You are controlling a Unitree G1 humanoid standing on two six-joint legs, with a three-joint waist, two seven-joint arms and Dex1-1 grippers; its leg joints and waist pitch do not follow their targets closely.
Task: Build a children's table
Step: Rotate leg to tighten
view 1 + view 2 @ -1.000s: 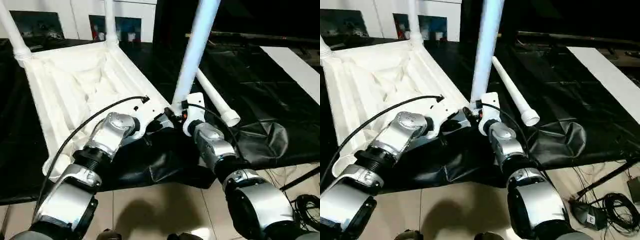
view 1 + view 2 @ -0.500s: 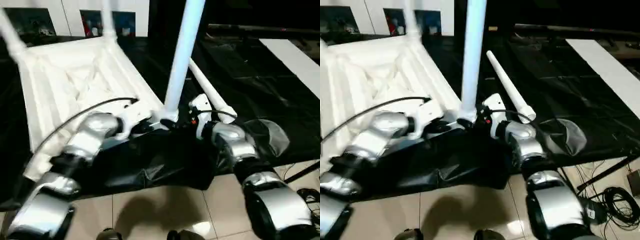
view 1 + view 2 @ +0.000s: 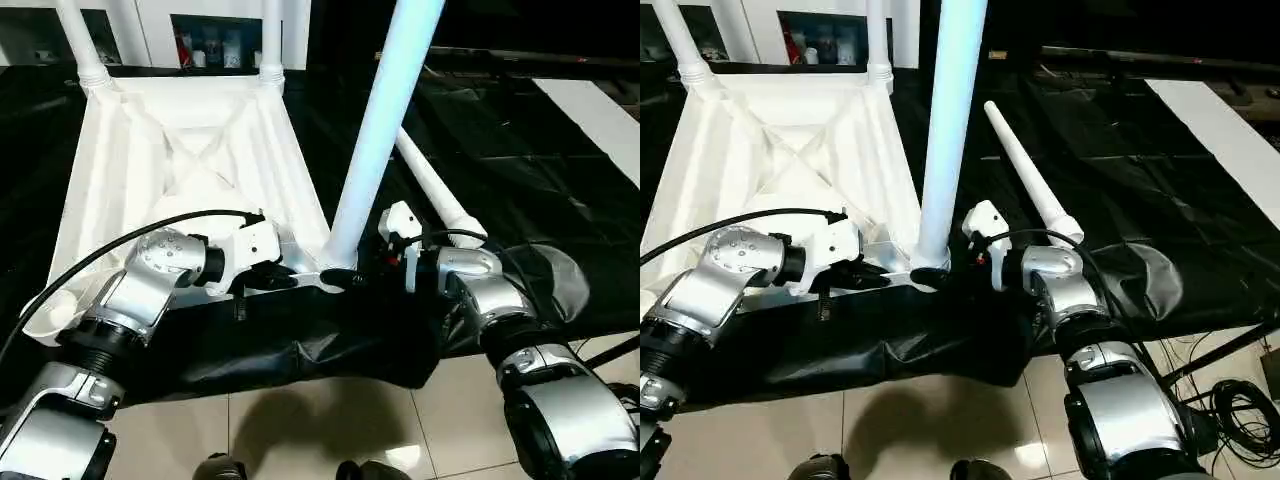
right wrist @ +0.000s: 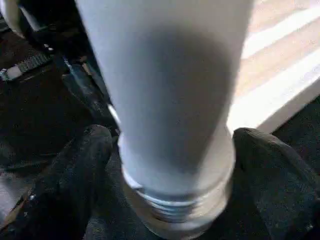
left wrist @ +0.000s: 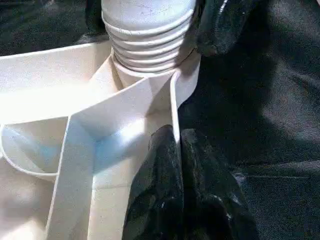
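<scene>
Jaws of the right gripper [image 4: 165, 150] stand wide on either side of an upright white leg [image 3: 380, 130] at its threaded base, not pinching it. Left gripper [image 5: 175, 155] jaws are shut, pressed against the rim of the children's table [image 3: 180, 150], which lies underside-up on the black-draped tabletop [image 3: 520, 150], long axis running away from the robot. Another leg [image 3: 1030, 180] lies flat beside it.

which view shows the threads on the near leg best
Left wrist view: the leg's ribbed threads show large and sharp, still above the corner socket. Right wrist view shows a thin band of thread at its base. The eye views show only the shaft standing in the corner.
</scene>
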